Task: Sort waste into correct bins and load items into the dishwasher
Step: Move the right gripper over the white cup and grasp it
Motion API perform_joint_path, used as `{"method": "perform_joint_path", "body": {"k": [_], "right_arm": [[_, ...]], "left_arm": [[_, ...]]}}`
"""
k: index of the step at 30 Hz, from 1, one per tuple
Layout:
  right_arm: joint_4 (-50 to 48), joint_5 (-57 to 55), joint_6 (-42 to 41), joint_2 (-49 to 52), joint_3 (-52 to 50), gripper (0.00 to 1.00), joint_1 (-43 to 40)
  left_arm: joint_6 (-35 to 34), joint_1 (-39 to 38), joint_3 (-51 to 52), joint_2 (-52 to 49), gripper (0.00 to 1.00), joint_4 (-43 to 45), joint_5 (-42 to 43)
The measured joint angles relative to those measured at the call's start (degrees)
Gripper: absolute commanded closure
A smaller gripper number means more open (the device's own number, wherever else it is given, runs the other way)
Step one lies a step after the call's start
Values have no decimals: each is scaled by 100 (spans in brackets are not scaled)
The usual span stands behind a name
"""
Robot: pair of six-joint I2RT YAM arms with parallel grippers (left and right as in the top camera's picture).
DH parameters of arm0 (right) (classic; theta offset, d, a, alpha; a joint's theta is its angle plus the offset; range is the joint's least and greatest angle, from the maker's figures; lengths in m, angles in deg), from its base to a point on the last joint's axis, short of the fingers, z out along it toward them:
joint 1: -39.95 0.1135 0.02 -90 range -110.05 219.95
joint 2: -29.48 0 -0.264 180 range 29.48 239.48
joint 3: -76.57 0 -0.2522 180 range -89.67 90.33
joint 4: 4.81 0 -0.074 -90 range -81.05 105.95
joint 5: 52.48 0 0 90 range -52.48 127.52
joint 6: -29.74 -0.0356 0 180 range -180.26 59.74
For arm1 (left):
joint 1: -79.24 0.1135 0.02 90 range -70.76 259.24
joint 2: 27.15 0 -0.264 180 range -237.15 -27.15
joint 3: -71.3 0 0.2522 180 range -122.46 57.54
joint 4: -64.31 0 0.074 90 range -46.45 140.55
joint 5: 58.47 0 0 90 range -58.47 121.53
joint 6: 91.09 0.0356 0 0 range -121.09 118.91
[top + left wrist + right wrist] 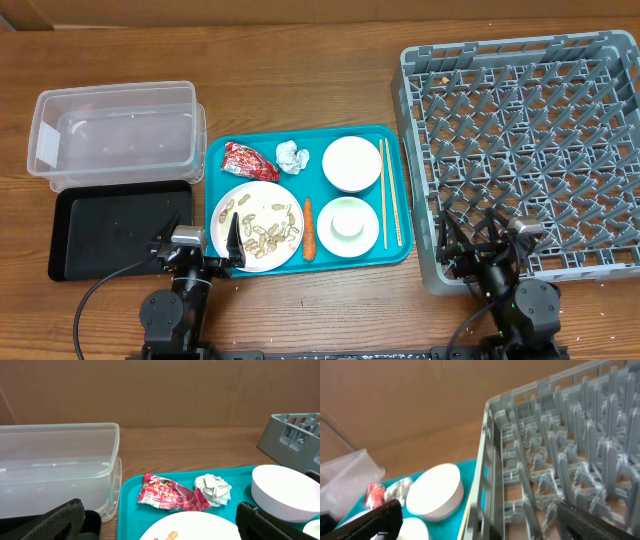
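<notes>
Overhead: straight down, whole table (300,60). My left wrist: low, close, facing clear tub (55,460) and teal tray (131,491). My right wrist: low, tilted, facing rack (545,445). Both wrists share one white bowl (280,492).

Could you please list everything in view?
Clear plastic tub: 1, clear, left.
Flat rectangular tray: 1, black, near-left.
Serving tray: 1, teal, centre.
Crinkled wrapper: 1, red, teal tray.
Crumpled tissue: 1, white, beside wrapper.
Round plate: 1, white, teal tray.
Peanut shells: several, tan, on plate.
Carrot: 1, orange, beside plate.
Round bowls: 2, white, teal tray.
Small cup: 1, white, nearer bowl.
Wooden chopsticks: 2, tan, beside bowls.
Pegged dish rack: 1, grey, right.
Left gripper, right gripper: 2, black, open, front.
</notes>
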Motion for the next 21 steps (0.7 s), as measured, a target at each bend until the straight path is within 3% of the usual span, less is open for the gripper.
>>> {"method": "perform_joint_path", "body": {"k": [6,10,17,21], "right_arm": [[1106,-39,79,157,1340,0,0],[1985,-74,105,850,2481,0,0],[4319,-87,125,3265,4767,0,0],[5112,-83,216,4623,6092,0,0]], "left_arm": [[0,0,0,0,0,2,0],[0,0,0,0,0,2,0],[2,0,4,0,0,0,0],[2,0,9,0,0,0,0]]}}
